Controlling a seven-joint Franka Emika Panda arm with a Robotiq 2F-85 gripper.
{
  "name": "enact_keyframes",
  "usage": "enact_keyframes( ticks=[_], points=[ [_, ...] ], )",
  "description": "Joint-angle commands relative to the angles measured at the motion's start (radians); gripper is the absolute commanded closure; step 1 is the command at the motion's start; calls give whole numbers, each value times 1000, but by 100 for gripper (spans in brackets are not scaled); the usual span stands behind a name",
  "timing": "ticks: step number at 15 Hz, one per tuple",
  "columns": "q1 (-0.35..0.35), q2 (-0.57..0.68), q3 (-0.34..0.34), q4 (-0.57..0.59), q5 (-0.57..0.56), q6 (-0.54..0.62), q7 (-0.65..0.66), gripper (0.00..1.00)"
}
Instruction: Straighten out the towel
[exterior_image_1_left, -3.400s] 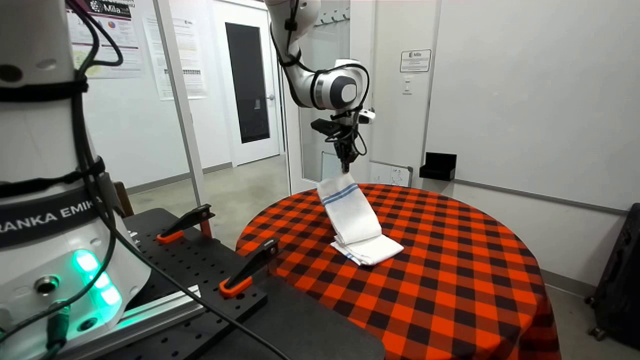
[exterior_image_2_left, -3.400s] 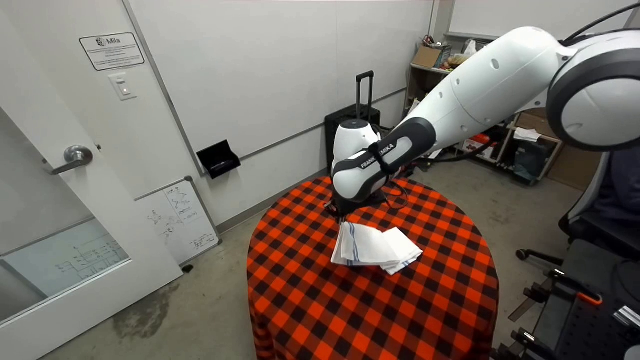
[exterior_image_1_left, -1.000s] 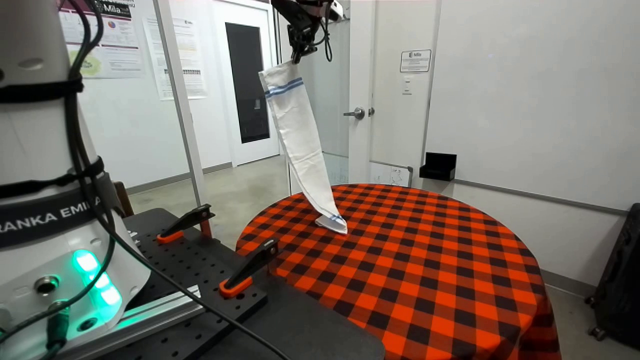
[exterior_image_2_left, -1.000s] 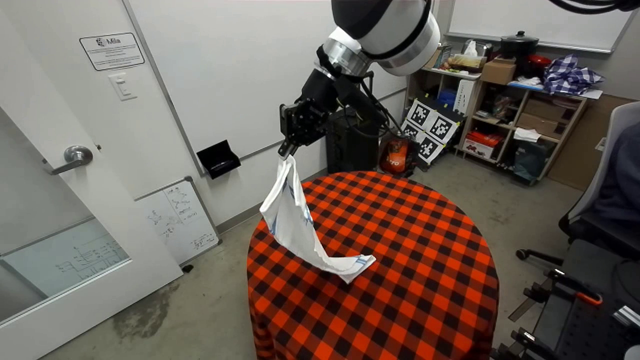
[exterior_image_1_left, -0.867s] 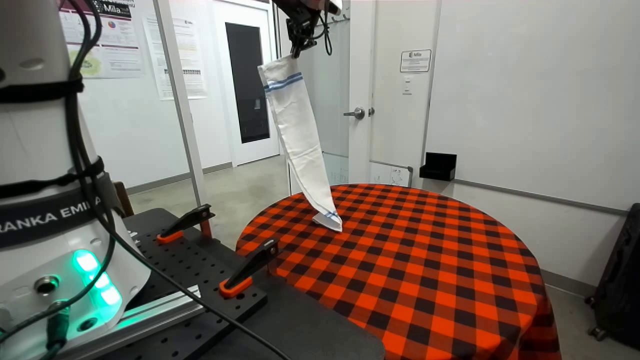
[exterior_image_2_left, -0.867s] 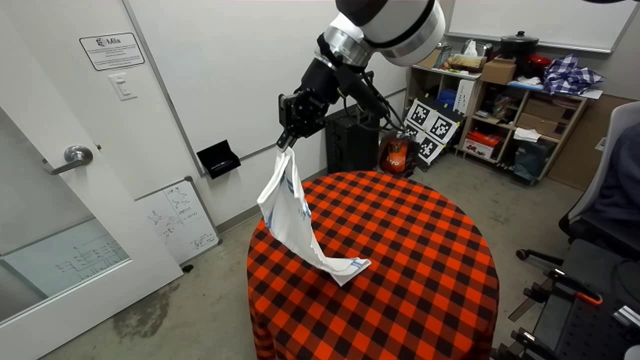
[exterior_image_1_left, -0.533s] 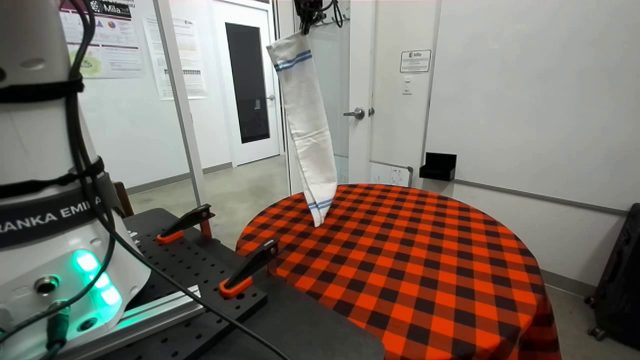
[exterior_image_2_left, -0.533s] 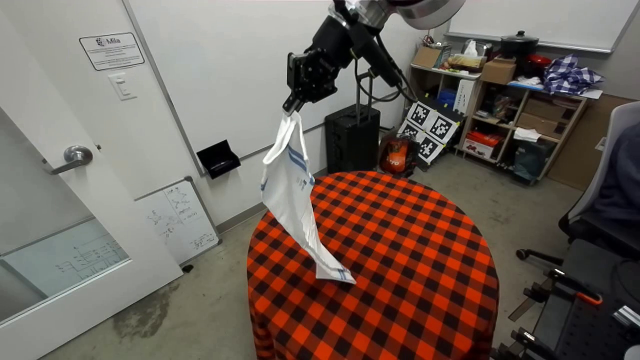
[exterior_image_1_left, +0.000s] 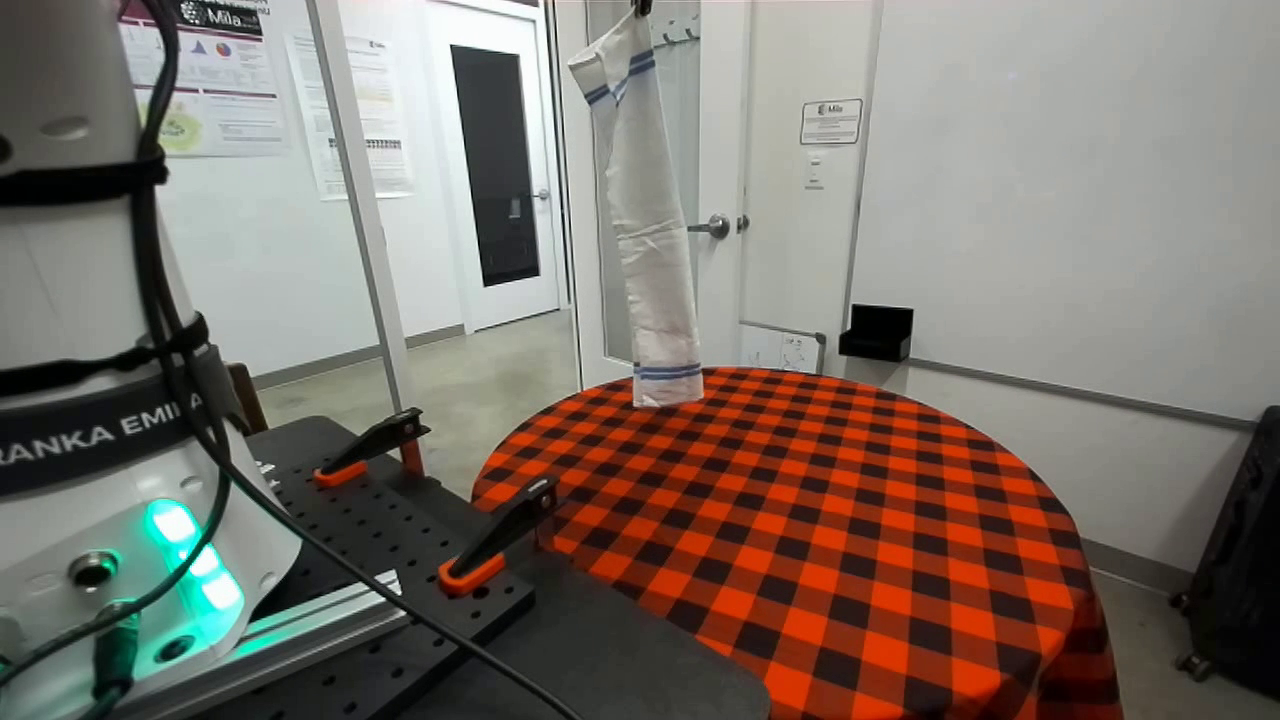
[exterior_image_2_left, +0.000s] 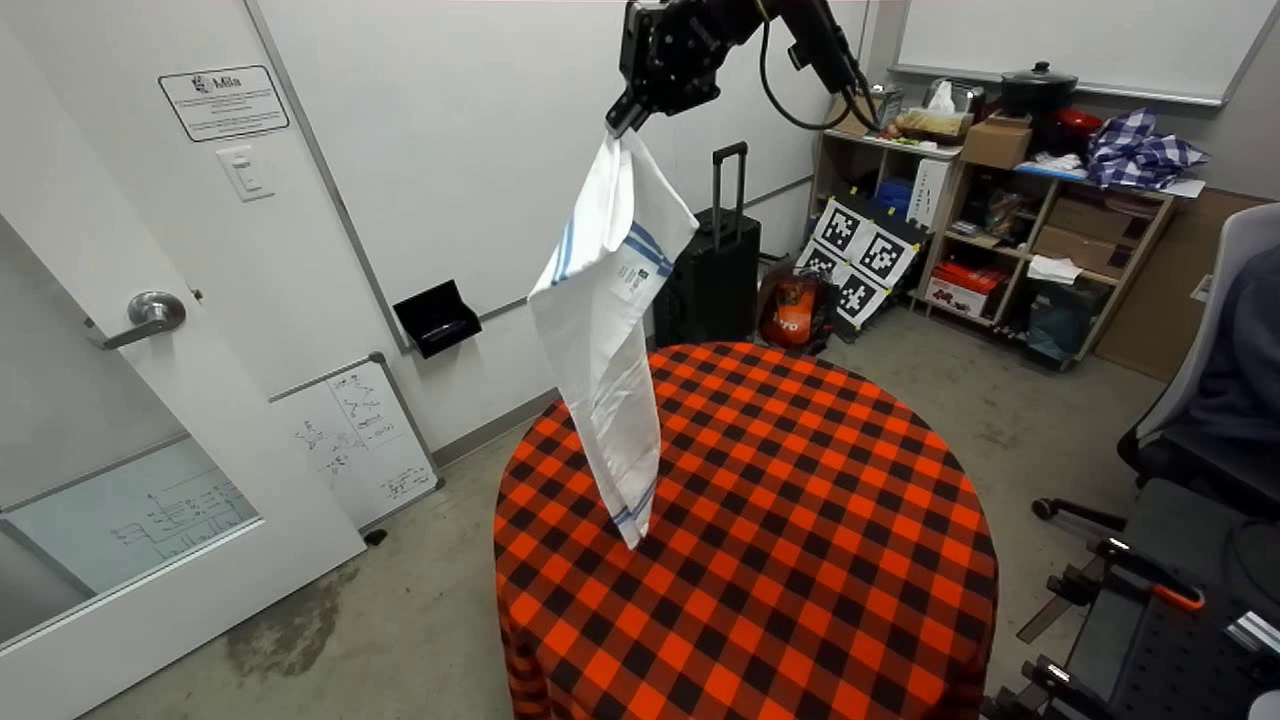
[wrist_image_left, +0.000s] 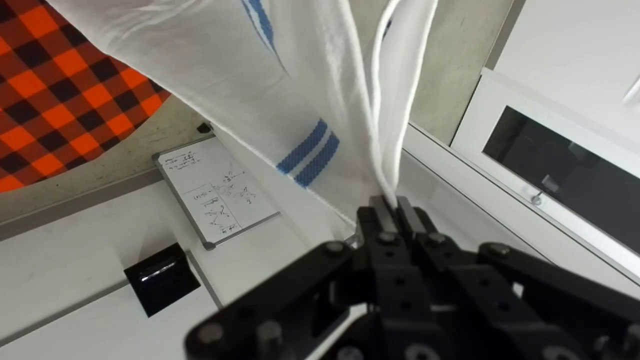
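Long, narrow, blue-striped white cloth towel (exterior_image_2_left: 600, 345): aloft, not yet laid flat

The black two-fingered robot gripper (wrist_image_left: 397, 212) is clenched on the upper end of the towel, gathering the fabric there. In both exterior views the towel hangs over the left part of the red-and-black checkered cloth tablecloth (exterior_image_2_left: 800, 520). Whether its lower end (exterior_image_1_left: 668, 388) brushes the tablecloth or hangs just above cannot be told.

The lengthwise part looks done: blue stripes show near both the top and the lower end, and the fabric between falls in one long drop with shallow creases. The width looks less settled. Beside the grip the cloth sags, and hemmed edges lie close together in the wrist view, so it is probably doubled over.

What seems left is to set the lower end down, draw the held end across so the towel settles straight on the tablecloth, and let go. Opening out the layers may follow, if the task asks that much.
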Motion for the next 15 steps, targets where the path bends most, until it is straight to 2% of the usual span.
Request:
enact_keyframes(
  ticks=[1,8,15],
  points=[
    [5,-94,-44,-78,15,43,5,99],
    [-34,-318,-164,-288,4,103,-1,99],
    [-108,-568,-372,-533,23,52,-51,99]
  ],
)
